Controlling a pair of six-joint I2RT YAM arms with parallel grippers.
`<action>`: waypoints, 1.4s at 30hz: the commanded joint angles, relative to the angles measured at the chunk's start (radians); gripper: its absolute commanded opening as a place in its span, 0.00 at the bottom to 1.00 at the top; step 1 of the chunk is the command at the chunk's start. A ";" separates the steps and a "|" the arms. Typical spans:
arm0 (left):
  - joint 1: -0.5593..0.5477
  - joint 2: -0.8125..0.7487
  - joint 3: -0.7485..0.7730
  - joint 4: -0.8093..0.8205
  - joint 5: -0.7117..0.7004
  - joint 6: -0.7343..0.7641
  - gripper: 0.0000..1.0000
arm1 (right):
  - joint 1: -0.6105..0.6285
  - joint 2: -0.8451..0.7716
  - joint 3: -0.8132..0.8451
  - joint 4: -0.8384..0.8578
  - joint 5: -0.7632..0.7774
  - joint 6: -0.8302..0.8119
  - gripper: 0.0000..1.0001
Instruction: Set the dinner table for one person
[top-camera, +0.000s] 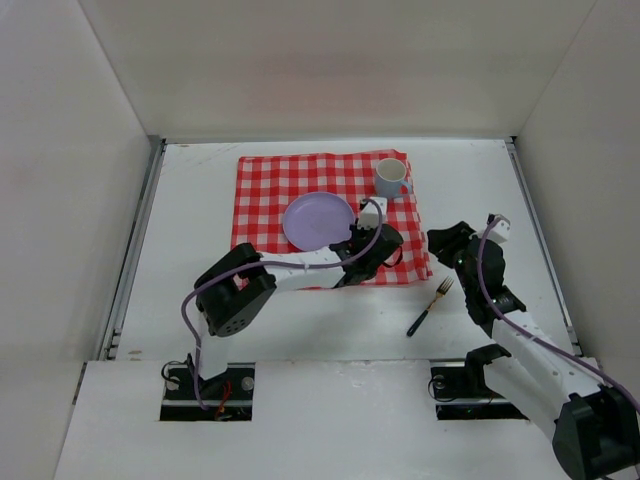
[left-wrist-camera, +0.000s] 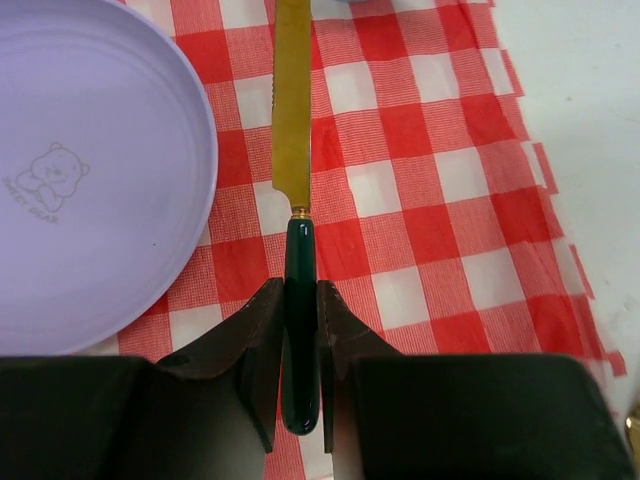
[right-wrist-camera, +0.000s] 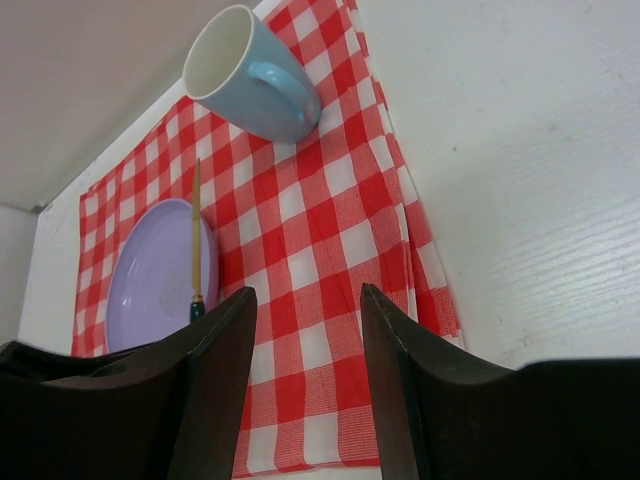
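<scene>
Gripping a knife (left-wrist-camera: 292, 180) by its dark green handle, the left hand (left-wrist-camera: 300, 300) is pinched narrow around it, with the gold blade pointing away toward the far side. The knife runs just beside the right rim of a lilac plate (top-camera: 319, 221), over a red-and-white checked cloth (top-camera: 268, 190); whether the blade rests on the cloth or hangs just above it cannot be told. The plate lies flat on the cloth, and a pale blue mug (top-camera: 390, 177) stands upright on the cloth's far right corner. The right hand (right-wrist-camera: 307, 292) is spread wide and holds nothing, near the cloth's right edge. A fork (top-camera: 430, 306) with a dark handle lies on the bare tabletop (top-camera: 475, 190), off the cloth, near its near right corner and beside the right arm. The white tabletop spreads under all of this, with rails along its left and right edges.
</scene>
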 joint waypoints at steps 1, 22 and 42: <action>0.026 0.029 0.069 -0.027 -0.037 -0.077 0.02 | -0.002 -0.023 0.009 0.058 -0.019 0.009 0.52; 0.089 0.262 0.249 -0.121 -0.002 -0.240 0.14 | -0.009 -0.022 0.006 0.058 -0.035 0.018 0.55; -0.213 -0.203 -0.257 0.195 0.214 0.096 0.40 | -0.203 -0.246 -0.060 -0.063 0.035 0.082 0.23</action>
